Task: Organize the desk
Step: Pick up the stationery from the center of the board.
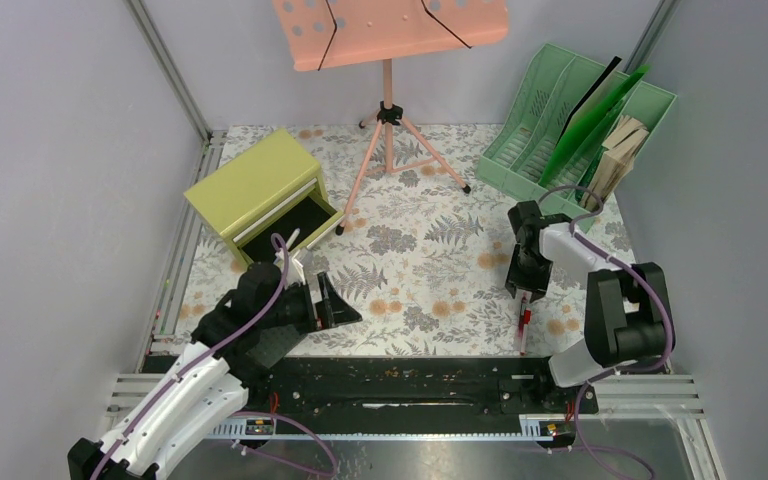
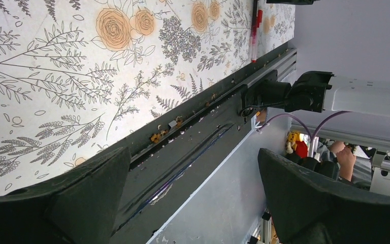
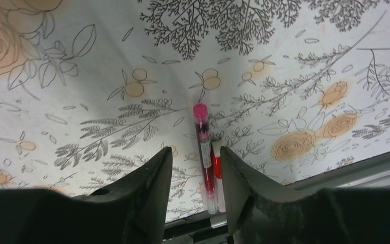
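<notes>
The broad whitish desk (image 1: 430, 250), printed with grey-green ferns and small orange flowers, fills the centre of the overhead frame, running from the grey back wall down to the black metal rail (image 1: 410, 385) along the bottom edge. Low and right of centre on its surface, two slim pens lie just beside each other, both pointing toward the rail: a clear-barrelled pen with a magenta cap (image 3: 203, 152) and a white pen with a red section (image 3: 217, 170). The right arm's black claw (image 3: 195, 157) hangs directly over them with its fingers (image 3: 147, 193) spread, one on each side of the pair, gripping neither. At lower left of the overhead frame the left arm's claw (image 1: 335, 300) is turned on its side low over the tabletop, its jaws wide apart and holding nothing. Its wrist camera looks along the rail toward the right arm's black-and-white base (image 2: 310, 94). At the desk's upper left stands a small olive-yellow drawer cabinet (image 1: 255, 180), its lower drawer open toward the centre. At top centre a salmon-pink music stand (image 1: 390, 30) rises on a tripod whose feet rest on the floral surface. A mint-green plastic file rack (image 1: 530, 110) occupies the upper right corner, holding a black folder (image 1: 592, 92), a green folder (image 1: 600, 115) and tan pieces (image 1: 620, 150) whose make cannot be told.
</notes>
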`<act>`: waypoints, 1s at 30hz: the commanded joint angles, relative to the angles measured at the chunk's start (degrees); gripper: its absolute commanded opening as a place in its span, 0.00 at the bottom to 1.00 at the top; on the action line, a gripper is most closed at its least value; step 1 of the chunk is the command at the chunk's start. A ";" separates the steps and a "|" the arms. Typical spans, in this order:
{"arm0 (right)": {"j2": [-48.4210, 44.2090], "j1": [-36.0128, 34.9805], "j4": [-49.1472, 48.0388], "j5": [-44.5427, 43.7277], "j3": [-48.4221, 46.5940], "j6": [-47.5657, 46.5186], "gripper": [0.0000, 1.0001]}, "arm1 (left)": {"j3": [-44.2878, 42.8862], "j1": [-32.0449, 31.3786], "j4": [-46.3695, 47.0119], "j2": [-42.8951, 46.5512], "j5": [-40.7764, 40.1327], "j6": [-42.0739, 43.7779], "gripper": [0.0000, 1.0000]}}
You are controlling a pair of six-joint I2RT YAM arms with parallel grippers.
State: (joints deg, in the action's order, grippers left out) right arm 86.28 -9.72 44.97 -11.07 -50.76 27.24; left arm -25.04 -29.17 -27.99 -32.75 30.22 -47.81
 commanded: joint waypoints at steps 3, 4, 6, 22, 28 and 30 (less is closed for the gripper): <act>4.88 0.85 -1.97 -0.18 -1.72 -3.74 0.45 | -0.95 0.18 0.33 -0.54 0.26 1.81 0.99; 5.46 0.92 -2.20 -0.03 -1.64 -4.22 0.43 | -1.22 0.17 0.12 -0.71 0.18 2.15 0.99; 6.00 1.01 -2.60 -0.29 -1.43 -5.15 0.40 | -2.07 0.20 -0.85 -1.01 -0.31 3.32 0.99; 9.90 1.49 -5.38 7.64 -6.05 -12.53 0.02 | -11.05 0.18 -4.66 -3.04 -4.49 9.32 0.99; 5.52 1.45 -5.04 15.44 -7.42 -11.53 0.00 | -12.29 0.16 -5.16 -2.93 -4.79 10.53 0.99; 0.91 1.45 -5.81 19.80 -7.16 -10.26 0.00 | -12.84 0.17 -5.69 -2.68 -5.46 11.10 0.99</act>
State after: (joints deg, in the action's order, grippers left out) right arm 95.26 -8.45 39.44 -0.14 -56.21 16.05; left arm -34.54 -29.17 -34.15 -35.77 26.61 -38.81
